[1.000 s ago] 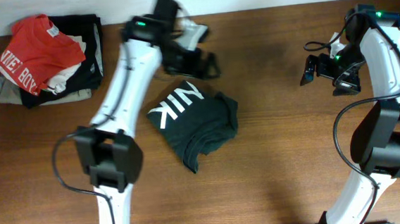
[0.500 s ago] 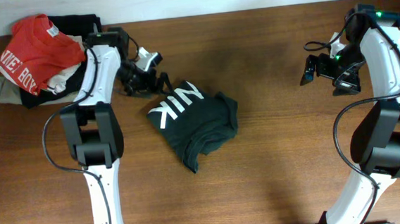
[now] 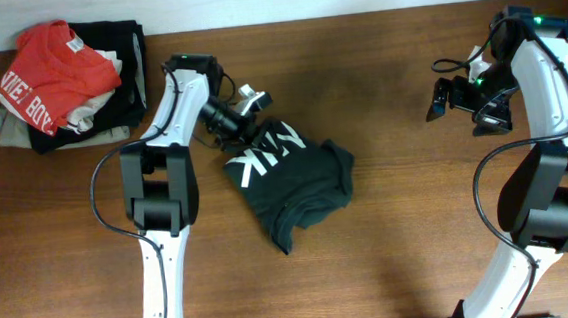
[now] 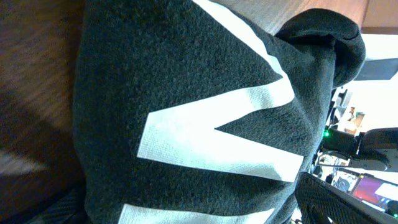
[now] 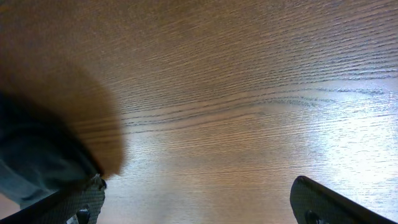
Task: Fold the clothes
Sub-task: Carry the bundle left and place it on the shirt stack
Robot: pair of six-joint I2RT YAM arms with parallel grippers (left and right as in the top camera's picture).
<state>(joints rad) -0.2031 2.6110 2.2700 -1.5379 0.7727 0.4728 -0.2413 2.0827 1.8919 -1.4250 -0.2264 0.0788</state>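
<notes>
Clothes [image 3: 296, 183], right of the red shirt [image 3: 53, 75], meet the left pincer [image 3: 244, 120], wide open and empty, on the side facing that shirt. The right pincer [image 3: 447, 99], equally wide and empty, hangs far beyond. Closing now could pinch bunched layers and drag the heap.

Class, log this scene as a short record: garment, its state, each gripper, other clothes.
garment: dark T-shirt, white lettering
state: bunched, not neatly folded
left gripper: open, at the T-shirt's upper-left edge in the overhead view
right gripper: open, over bare table, away from it
other clothes: pile with red shirt, table's far-left corner
</notes>
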